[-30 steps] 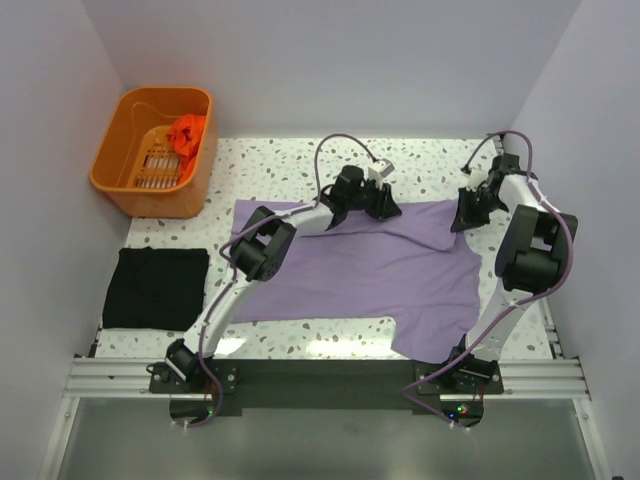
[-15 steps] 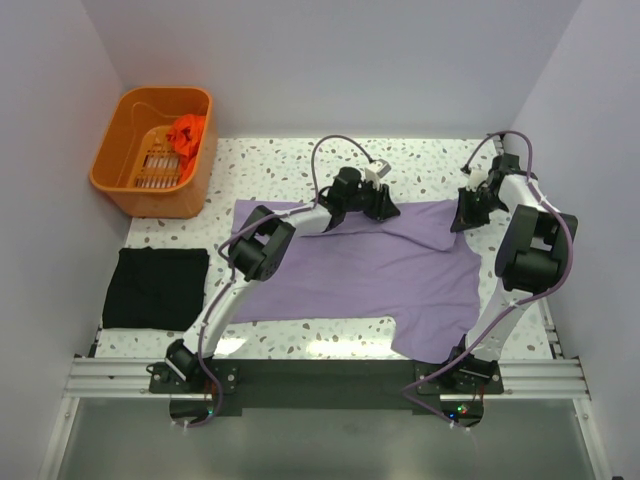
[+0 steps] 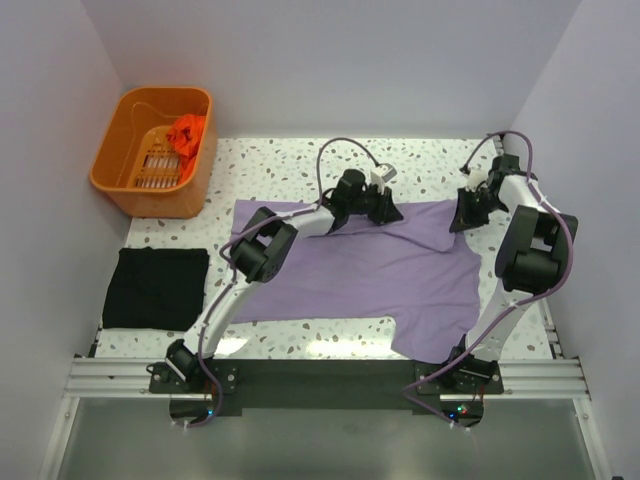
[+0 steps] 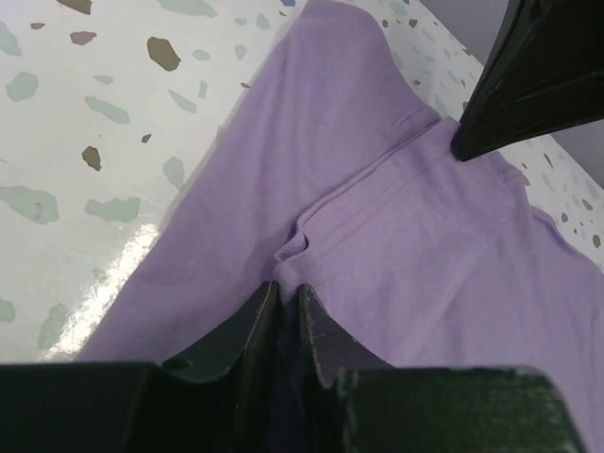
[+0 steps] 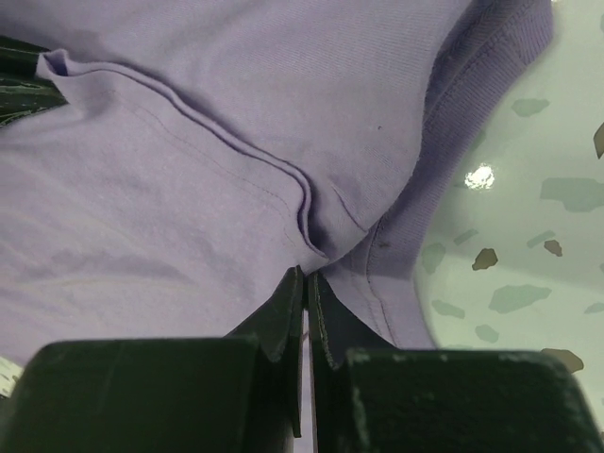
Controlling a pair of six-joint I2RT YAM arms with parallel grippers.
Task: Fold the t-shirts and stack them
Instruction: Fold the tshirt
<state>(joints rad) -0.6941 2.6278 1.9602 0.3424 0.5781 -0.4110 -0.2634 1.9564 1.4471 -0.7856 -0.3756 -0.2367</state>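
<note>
The lilac t-shirt (image 3: 380,275) lies spread flat at the centre of the table (image 3: 300,165), one corner reaching toward the near edge at 5 o'clock. The black t-shirt (image 3: 155,288), already folded, rests well apart at 9 o'clock; it is judged to be the stack base.

Both grippers hold the hem of the lilac shirt's upper layer, a little in from the far edge. The left gripper (image 4: 283,288), at 12 o'clock, has its jaws closed on a raised pinch of cloth beside a stitched seam. The right gripper (image 5: 307,274), at 2 o'clock, has its jaws pressed together on a seam fold. Two spaced grips on one edge suit an even fold toward the near side.

The orange-red t-shirt (image 3: 187,132) lies crumpled in the basket (image 3: 150,200) at 10 o'clock, not yet folded.
</note>
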